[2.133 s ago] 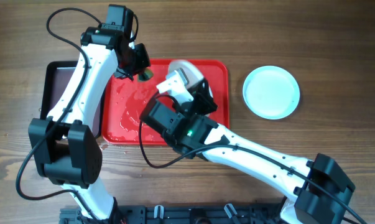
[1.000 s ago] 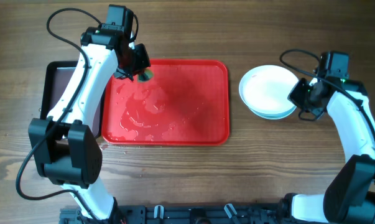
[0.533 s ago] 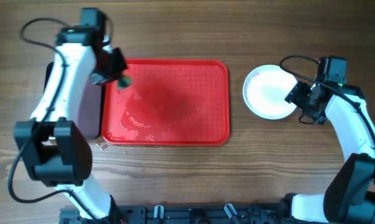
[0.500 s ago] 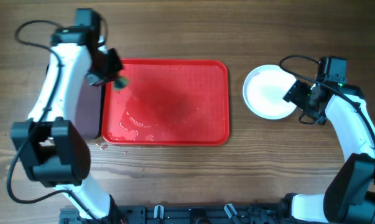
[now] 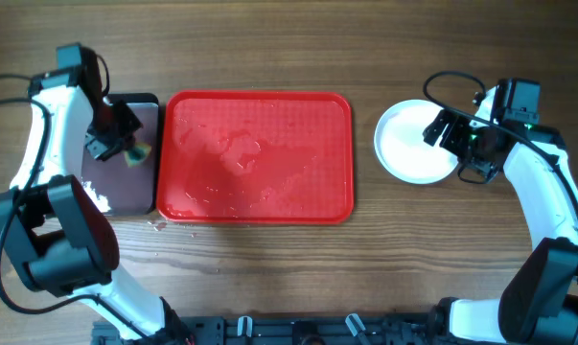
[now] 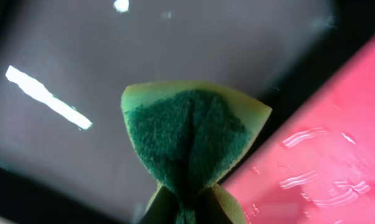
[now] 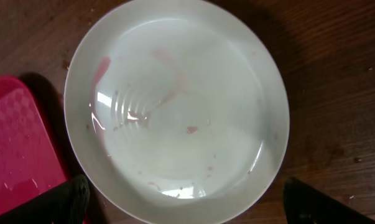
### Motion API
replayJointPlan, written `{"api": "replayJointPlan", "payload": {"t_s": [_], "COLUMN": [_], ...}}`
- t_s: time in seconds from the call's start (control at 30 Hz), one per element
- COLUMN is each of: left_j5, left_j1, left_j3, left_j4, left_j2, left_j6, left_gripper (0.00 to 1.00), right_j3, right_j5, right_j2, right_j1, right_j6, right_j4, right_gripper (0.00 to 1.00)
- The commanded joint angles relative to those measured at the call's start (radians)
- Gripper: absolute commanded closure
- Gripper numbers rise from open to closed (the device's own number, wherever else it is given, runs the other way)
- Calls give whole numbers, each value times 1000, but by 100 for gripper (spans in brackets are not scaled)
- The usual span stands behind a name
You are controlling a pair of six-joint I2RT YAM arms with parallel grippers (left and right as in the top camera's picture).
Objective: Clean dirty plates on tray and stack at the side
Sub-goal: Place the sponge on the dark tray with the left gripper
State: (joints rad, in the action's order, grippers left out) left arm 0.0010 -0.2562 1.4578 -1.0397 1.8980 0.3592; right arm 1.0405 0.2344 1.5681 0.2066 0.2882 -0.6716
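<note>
The red tray [image 5: 257,159] lies mid-table, wet, with no plate on it. A white plate [image 5: 410,144] rests on the wood to its right; in the right wrist view the plate [image 7: 181,112] shows faint pink smears. My right gripper [image 5: 450,144] hovers over the plate's right edge, open, its dark fingertips [image 7: 68,200] apart on either side of the rim with nothing between them. My left gripper [image 5: 114,142] is over the black tray [image 5: 126,182], shut on a green and yellow sponge [image 6: 190,134].
The black tray [image 6: 63,62] sits against the red tray's left edge [image 6: 336,143]. Water beads on the red tray's surface. Bare wooden table surrounds both trays and the plate.
My left arm carried the sponge left from the red tray's corner to above the black tray. My right gripper opened and let go of the white plate.
</note>
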Motion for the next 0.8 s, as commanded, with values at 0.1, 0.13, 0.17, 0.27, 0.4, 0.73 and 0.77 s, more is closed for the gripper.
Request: {"api": "replayJointPlan", "payload": {"t_s": [0.1,0.13,0.17,0.27,0.4,0.73,0.77], "left_j5": [-18,-16,-16,-13,-3,37,37], "left_j1": [-83,-84,-83,-76,-68,-54,-46], "left_j3": [-101,-118,-131,-165,-169,226,273], "left_j4": [114,140,158,196,199,-153,-195], "left_j2": [-3,-3,-3,-3,-4,-68,-78], "left_j6": [42,42,42,42,42,42,42], "left_gripper": [96,95,94,72,4,0,0], "right_j3": [21,21,21,21,21,161,187], "right_j5": [18,18,18,18,18,31,31], "right_j2": [-14,-14,-14,-14,-14,-40,-49], "right_j1": [-3,-3,-3,-3,-3,-3,-3], "right_j6": [-56,-56,-56,-56,-56,-53,-53], "right_j4": [-49,-53,-55,-67,-71,-164,-183], "right_gripper": [0,0,0,0,0,0,0]}}
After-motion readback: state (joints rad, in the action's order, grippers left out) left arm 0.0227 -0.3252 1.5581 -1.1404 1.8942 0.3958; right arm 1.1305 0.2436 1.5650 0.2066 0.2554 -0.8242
